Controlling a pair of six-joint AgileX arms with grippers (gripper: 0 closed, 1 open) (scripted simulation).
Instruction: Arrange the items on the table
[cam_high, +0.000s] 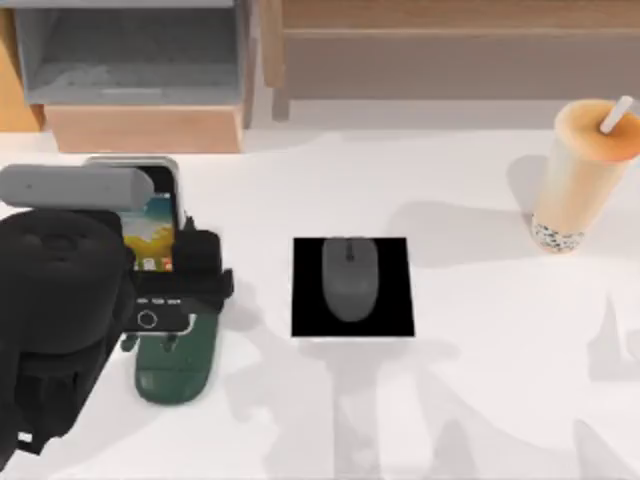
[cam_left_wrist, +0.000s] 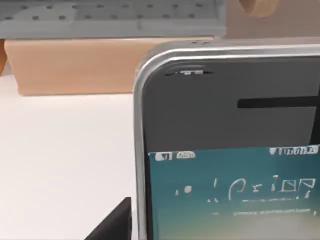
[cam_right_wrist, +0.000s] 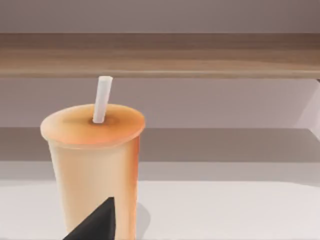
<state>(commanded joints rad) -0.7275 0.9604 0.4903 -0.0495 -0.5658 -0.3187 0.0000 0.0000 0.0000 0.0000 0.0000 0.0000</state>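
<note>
Silver-rimmed smartphone (cam_high: 158, 215) under left arm, bent low over table (cam_high: 480, 400) at left; left gripper (cam_high: 165, 300) grip not discernible. Drink cup (cam_right_wrist: 95, 165) upright before right wrist.

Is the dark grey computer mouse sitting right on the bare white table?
No, the dark grey computer mouse lies on a black square mat, which lies on the white table.

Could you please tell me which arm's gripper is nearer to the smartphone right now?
The left. The left gripper is over the smartphone at the table's left side. The right gripper is close to the drink cup at the far right.
</note>
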